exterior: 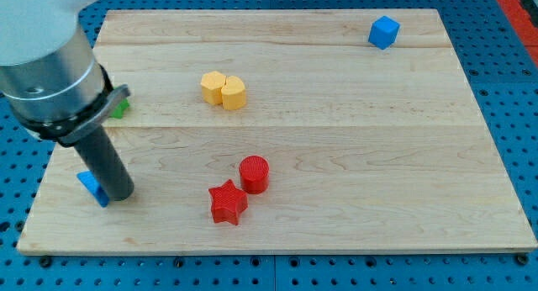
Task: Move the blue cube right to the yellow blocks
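Blue is the colour I must follow: the blue cube (383, 32) sits at the view's top right corner of the wooden board (353, 182), while my tip (119, 194) rests far away at the view's lower left. So the cube lies up and to the right of my tip, well apart, almost the whole board between us. My tool is only a plain rod; it has nothing to open or close, and it holds nothing.

Just beside my tip, on its left, a second small blue block (91, 187) is partly hidden by the rod, so I cannot tell its shape or whether I touch it. A green block (121, 107) shows only a little behind the arm.

The two yellow blocks (224, 90) stand touching each other in the upper middle. The cube is already on their right but far from them. I judge that I must come around to the cube's right side and push it leftward. The red cylinder (254, 174) and red star (227, 202) lie low in the middle, out of that line.
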Robot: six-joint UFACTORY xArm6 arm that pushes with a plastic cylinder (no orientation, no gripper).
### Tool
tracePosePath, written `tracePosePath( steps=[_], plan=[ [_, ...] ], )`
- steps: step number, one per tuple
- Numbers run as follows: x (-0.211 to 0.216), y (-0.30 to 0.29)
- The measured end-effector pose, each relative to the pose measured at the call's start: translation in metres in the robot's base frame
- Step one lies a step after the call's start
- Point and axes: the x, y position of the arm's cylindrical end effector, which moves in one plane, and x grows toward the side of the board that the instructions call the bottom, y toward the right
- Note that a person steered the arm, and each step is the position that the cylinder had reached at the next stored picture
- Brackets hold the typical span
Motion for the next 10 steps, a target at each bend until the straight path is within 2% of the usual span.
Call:
tracePosePath(
  steps=[1, 2, 3, 5, 6, 7, 8, 10],
  plan=[
    [-0.019, 0.01],
    [-0.072, 0.084],
    [-0.08, 0.161],
    [-0.154, 0.399],
    [-0.231, 0.498],
    [-0.306, 0.485],
    [-0.322, 0.424],
    [-0.274, 0.312]
  ],
)
